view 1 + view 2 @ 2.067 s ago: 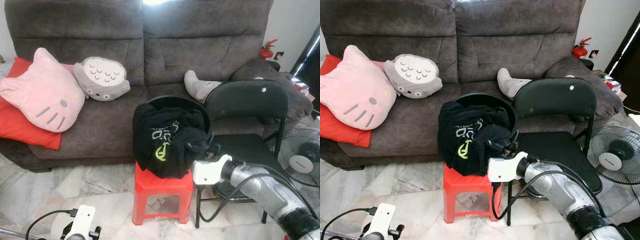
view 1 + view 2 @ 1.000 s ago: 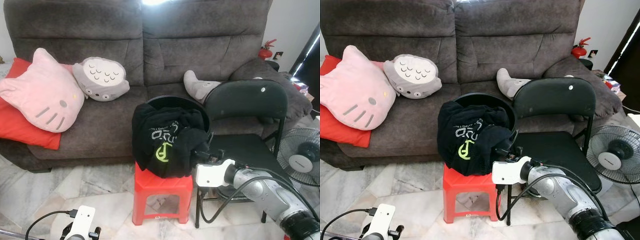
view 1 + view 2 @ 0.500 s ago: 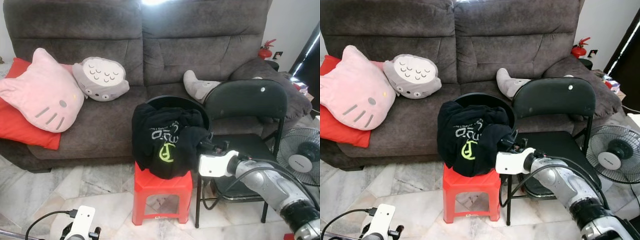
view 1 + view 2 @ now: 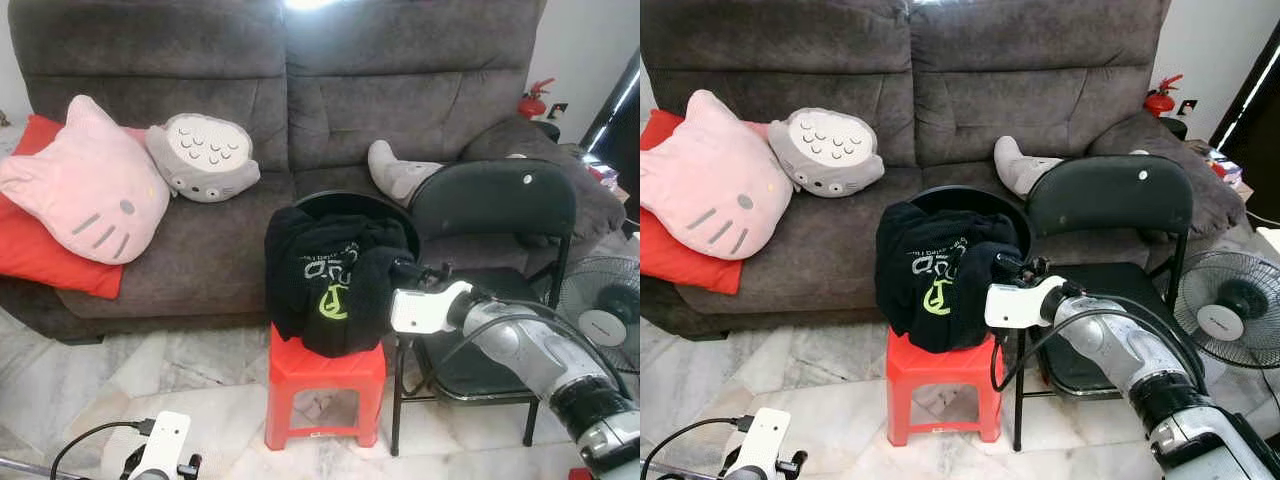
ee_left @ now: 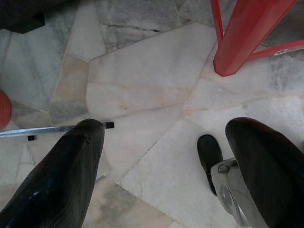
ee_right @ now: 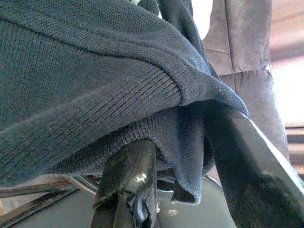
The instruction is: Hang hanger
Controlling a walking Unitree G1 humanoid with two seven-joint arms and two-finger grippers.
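Observation:
A black garment [image 4: 325,285] with a green print is heaped over a round black tub [image 4: 350,198] standing on a red plastic stool [image 4: 325,375]. My right gripper [image 4: 405,270] reaches in from the right and presses into the garment's right edge. In the right wrist view a thick knitted fold of the garment [image 6: 95,71] lies between the two black fingers [image 6: 128,185], which hold it. My left gripper [image 5: 168,128] hangs low at my left side above the marble floor, its fingers wide apart and empty. No hanger can be made out.
A black folding chair [image 4: 495,200] stands right beside the stool, under my right arm. A floor fan [image 4: 600,315] is at the far right. Behind is a grey sofa [image 4: 400,90] with a pink cat cushion [image 4: 85,185], a grey cushion [image 4: 205,158] and a red one.
My right gripper has moved a little along the garment's right side, staying at about the same height. The left arm has stayed still.

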